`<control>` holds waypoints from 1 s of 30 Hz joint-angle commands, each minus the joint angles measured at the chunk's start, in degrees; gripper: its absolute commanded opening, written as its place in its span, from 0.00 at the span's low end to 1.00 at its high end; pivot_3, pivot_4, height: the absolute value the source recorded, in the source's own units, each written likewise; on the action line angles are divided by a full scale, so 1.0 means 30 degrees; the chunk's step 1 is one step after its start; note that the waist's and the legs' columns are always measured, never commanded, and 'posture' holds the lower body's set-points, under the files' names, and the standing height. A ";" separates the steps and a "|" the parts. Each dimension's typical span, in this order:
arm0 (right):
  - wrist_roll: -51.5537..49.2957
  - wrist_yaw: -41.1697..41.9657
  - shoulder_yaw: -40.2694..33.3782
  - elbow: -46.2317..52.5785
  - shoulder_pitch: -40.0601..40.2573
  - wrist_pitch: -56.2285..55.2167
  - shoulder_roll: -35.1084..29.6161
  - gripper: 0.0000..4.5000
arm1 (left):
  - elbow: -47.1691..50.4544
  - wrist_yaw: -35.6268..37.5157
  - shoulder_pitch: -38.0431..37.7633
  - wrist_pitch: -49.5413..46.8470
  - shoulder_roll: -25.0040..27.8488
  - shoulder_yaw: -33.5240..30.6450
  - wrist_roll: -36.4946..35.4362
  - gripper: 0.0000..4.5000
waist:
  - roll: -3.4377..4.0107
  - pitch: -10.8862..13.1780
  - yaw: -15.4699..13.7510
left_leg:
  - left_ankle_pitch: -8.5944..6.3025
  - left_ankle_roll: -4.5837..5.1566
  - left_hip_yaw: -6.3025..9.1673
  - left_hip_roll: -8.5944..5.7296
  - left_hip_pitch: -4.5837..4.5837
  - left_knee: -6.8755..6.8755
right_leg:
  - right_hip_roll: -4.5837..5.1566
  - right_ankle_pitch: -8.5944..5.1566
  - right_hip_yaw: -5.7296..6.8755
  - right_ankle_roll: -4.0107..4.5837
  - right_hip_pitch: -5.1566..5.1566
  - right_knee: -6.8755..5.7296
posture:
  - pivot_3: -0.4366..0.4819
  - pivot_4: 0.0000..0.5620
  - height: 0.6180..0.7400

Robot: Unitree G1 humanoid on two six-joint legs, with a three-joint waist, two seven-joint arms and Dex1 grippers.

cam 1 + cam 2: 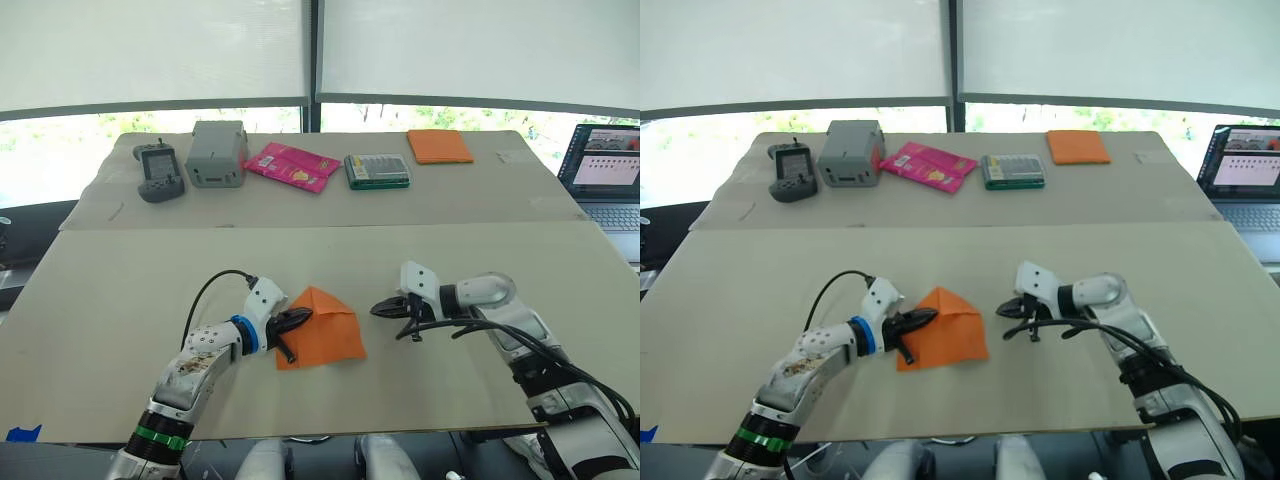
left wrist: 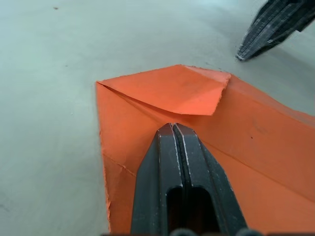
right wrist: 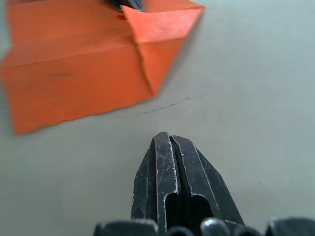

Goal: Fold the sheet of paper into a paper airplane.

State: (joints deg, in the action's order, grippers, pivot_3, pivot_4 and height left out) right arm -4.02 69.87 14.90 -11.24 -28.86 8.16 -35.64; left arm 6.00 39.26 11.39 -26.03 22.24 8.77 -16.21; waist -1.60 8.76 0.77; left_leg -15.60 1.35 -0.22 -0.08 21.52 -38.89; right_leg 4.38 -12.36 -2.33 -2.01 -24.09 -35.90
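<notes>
My left jaws (image 2: 173,129) are pressed together, no gap between the two black fingers, tips lying on top of the sheet of paper (image 1: 325,330). Nothing pinched between them, they just press flat on the orange surface near its left edge. My right jaws (image 3: 169,138) are closed tight too, holding nothing, tips over bare table (image 1: 440,400) just beside the paper's right side, apart from it.

The sheet of paper is bright orange, partly folded: one corner flap (image 2: 179,91) turned over on top, giving a pointed end on the far side, with a crease line running along the body. Near edge looks ragged in the right wrist view. It lies flat on the near half of the table, between my two arms, closer to the left one. A black cable (image 1: 210,290) loops up off my left wrist; more black cables trail along my right forearm.

Farther out, along the back strip of the table, well apart from the paper: a dark grey handheld controller (image 1: 159,171) at far left, a grey box (image 1: 217,153) next to it, a pink packet (image 1: 291,166), a green flat case (image 1: 377,170), and a smaller orange pad (image 1: 439,146). An open laptop (image 1: 603,175) sits off the right edge with its screen lit. A bit of blue tape (image 1: 22,433) shows at the near left corner. Windows with blinds down behind the table.
</notes>
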 commanded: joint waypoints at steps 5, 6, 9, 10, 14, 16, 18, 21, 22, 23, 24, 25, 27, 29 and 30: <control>-0.1353 0.0146 -0.0852 0.3413 0.1817 0.2371 -0.1197 0.01 | 0.0448 0.0224 0.0386 0.0368 -0.0165 -0.1556 -0.1073 0.00 | -0.0007 0.0007 -0.0017 | 0.0000 0.0000 0.0005 -0.0001 0.0063 -0.0021 | 0.0009 0.0001 0.0004 -0.0001 -0.0042 0.0002 | 0.48 0.27 1.00; -0.1407 0.0072 -0.0901 0.3606 0.2003 0.2521 -0.1266 0.01 | 0.0445 0.0299 0.0477 0.0471 -0.0287 -0.1634 -0.1210 0.00 | -0.0011 0.0009 -0.0024 | 0.0000 0.0000 0.0006 -0.0003 0.0067 -0.0022 | 0.0010 0.0001 0.0006 -0.0001 -0.0042 0.0004 | 0.48 0.27 1.00; -0.1484 -0.0300 -0.1004 0.4214 0.2566 0.2890 -0.1465 0.01 | 0.0032 0.0660 0.1170 0.0768 -0.0717 -0.1384 -0.1280 0.00 | -0.0019 0.0014 -0.0095 | 0.0000 0.0000 0.0007 -0.0005 0.0073 -0.0025 | 0.0009 0.0001 0.0009 -0.0001 -0.0043 0.0007 | 0.48 0.27 1.00; -0.1525 -0.0487 -0.1100 0.4466 0.2724 0.3061 -0.1485 0.01 | -0.0235 0.0762 0.1489 0.0801 -0.0869 -0.1150 -0.1162 0.00 | -0.0019 0.0014 -0.0107 | 0.0000 0.0000 0.0015 -0.0006 0.0080 -0.0029 | 0.0009 0.0001 0.0020 -0.0001 -0.0041 0.0007 | 0.48 0.27 1.00; -0.1479 -0.1107 -0.1347 0.5561 0.3271 0.3570 -0.1721 0.01 | -0.1708 0.1139 0.2672 0.1163 -0.1364 -0.0161 -0.0474 0.00 | -0.0020 0.0014 -0.0198 | 0.0001 0.0000 0.0011 -0.0019 0.0081 -0.0044 | 0.0005 0.0002 0.0018 -0.0003 -0.0033 0.0008 | 0.48 0.27 1.00; -0.1614 -0.1387 -0.1543 0.6217 0.3633 0.3975 -0.1894 0.01 | -0.2460 0.1378 0.3068 0.1388 -0.1390 0.0309 -0.0051 0.00 | -0.0021 0.0015 -0.0208 | 0.0001 0.0001 0.0007 -0.0024 0.0087 -0.0044 | 0.0003 0.0002 0.0017 -0.0006 -0.0036 0.0014 | 0.48 0.27 1.00; -0.1713 -0.1733 -0.1795 0.7002 0.4046 0.4352 -0.2160 0.01 | -0.2994 0.1792 0.3238 0.1776 -0.0833 0.1330 0.1048 0.00 | -0.0023 0.0016 -0.0192 | 0.0000 0.0001 0.0007 -0.0025 0.0093 -0.0042 | 0.0000 0.0002 0.0018 -0.0007 -0.0045 0.0017 | 0.48 0.27 1.00; -0.1912 -0.2363 -0.2233 0.8084 0.4688 0.4815 -0.2270 0.01 | -0.3198 0.1838 0.3081 0.1452 -0.0510 0.1679 0.1469 0.00 | -0.0024 0.0017 -0.0142 | 0.0001 0.0001 0.0014 -0.0022 0.0106 -0.0038 | -0.0017 0.0001 0.0021 -0.0007 -0.0056 0.0015 | 0.48 0.27 1.00; -0.1918 -0.2489 -0.2272 0.8349 0.4938 0.4895 -0.2280 0.01 | -0.3245 0.1922 0.3063 0.1542 -0.0438 0.1683 0.1516 0.00 | -0.0024 0.0017 -0.0127 | 0.0000 0.0001 0.0014 -0.0015 0.0094 -0.0038 | -0.0015 0.0001 0.0020 -0.0007 -0.0049 0.0012 | 0.48 0.27 1.00; -0.1912 -0.2567 -0.2279 0.8516 0.5101 0.4946 -0.2292 0.01 | -0.3283 0.2011 0.3062 0.1675 -0.0370 0.1719 0.1598 0.00 | -0.0024 0.0017 -0.0124 | 0.0001 0.0001 0.0013 -0.0013 0.0092 -0.0040 | -0.0012 0.0002 0.0017 -0.0007 -0.0046 0.0009 | 0.48 0.27 1.00; -0.1914 -0.2626 -0.2282 0.8636 0.5210 0.4988 -0.2304 0.01 | -0.3308 0.2078 0.3059 0.1756 -0.0338 0.1731 0.1666 0.00 | -0.0024 0.0017 -0.0129 | 0.0002 0.0001 0.0014 -0.0014 0.0086 -0.0043 | -0.0012 0.0002 0.0017 -0.0007 -0.0038 0.0006 | 0.48 0.27 1.00; -0.2198 -0.2488 -0.2226 0.9133 0.5619 0.5396 -0.2399 0.01 | -0.3415 0.2146 0.3078 0.1807 -0.0331 0.1690 0.1680 0.00 | -0.0024 0.0017 -0.0136 | 0.0002 0.0002 0.0014 -0.0013 0.0079 -0.0046 | -0.0012 0.0001 0.0018 -0.0007 -0.0027 0.0007 | 0.48 0.27 1.00; -0.3220 -0.2230 -0.2184 1.0430 0.6446 0.6871 -0.2546 0.01 | -0.3585 0.2248 0.3138 0.1846 -0.0373 0.1587 0.1693 0.00 | -0.0024 0.0017 -0.0149 | 0.0001 0.0002 0.0014 -0.0014 0.0082 -0.0048 | -0.0011 -0.0001 0.0019 -0.0010 -0.0028 0.0009 | 0.48 0.27 1.00; -0.4377 -0.2299 -0.2231 1.1668 0.7059 0.8524 -0.2529 0.01 | -0.3685 0.2337 0.3191 0.1862 -0.0408 0.1525 0.1702 0.00 | -0.0025 0.0017 -0.0186 | 0.0001 0.0003 0.0020 -0.0012 0.0089 -0.0046 | -0.0012 -0.0004 0.0022 -0.0015 -0.0031 0.0012 | 0.48 0.27 1.00; -0.5033 -0.2593 -0.2201 1.2256 0.7305 0.9615 -0.2279 0.01 | -0.3738 0.2383 0.3211 0.1880 -0.0411 0.1512 0.1705 0.00 | -0.0025 0.0017 -0.0201 | 0.0001 0.0003 0.0023 -0.0011 0.0089 -0.0047 | -0.0009 -0.0003 0.0021 -0.0015 -0.0029 0.0012 | 0.48 0.27 1.00</control>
State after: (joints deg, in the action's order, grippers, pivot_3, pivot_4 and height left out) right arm -15.34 62.74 9.55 21.55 -7.20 32.94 -42.74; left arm -4.55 46.05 20.64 -20.36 20.78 13.26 -11.59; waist -1.68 8.81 0.16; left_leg -15.60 1.36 -0.16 -0.12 21.79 -39.05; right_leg 4.37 -12.37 -2.28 -2.06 -24.17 -35.87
